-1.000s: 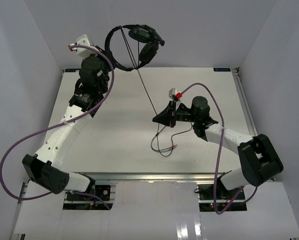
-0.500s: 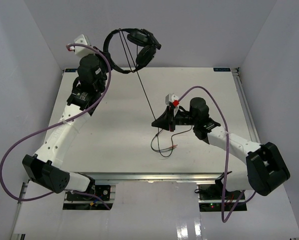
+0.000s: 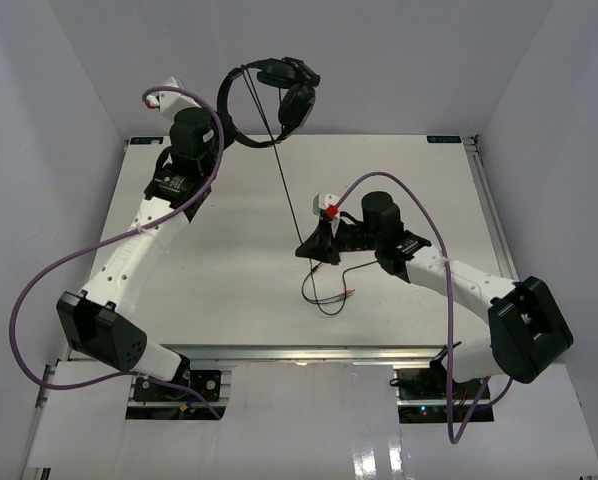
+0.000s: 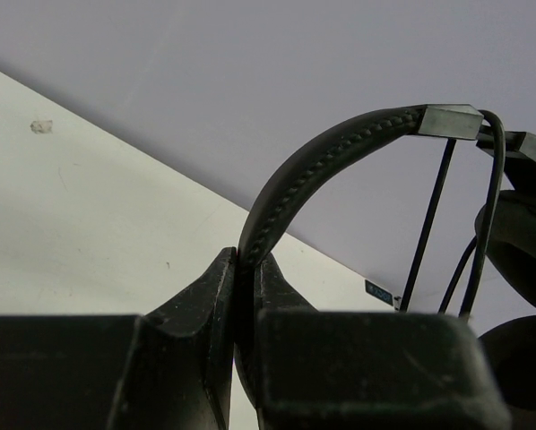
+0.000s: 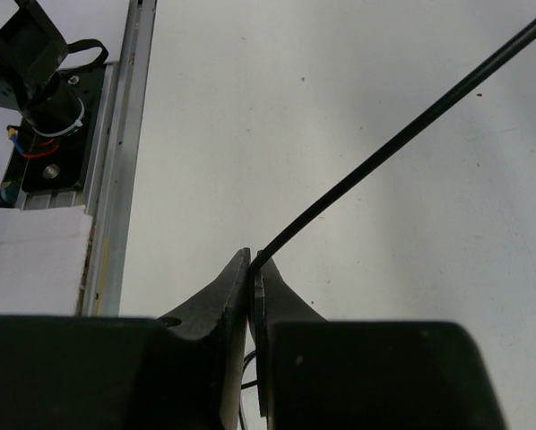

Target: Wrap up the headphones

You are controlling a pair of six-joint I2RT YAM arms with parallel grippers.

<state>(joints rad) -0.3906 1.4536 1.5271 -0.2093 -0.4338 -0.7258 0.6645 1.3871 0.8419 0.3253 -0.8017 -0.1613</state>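
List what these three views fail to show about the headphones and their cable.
Left wrist view: earcups cut off by the right edge.
Right wrist view: cable below the right hand hidden by the hand's body.
Top view: plugs too small for detail; boom mic lost against the black headphones.

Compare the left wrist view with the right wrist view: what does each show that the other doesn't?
Only the left wrist view: the left claw clamped on the stitched headband of the headphones, with the back wall behind. Only the right wrist view: the right claw pinching the thin black cable, which runs straight to the upper right, plus the table's metal edge rail. Both: a shut claw over the white table.
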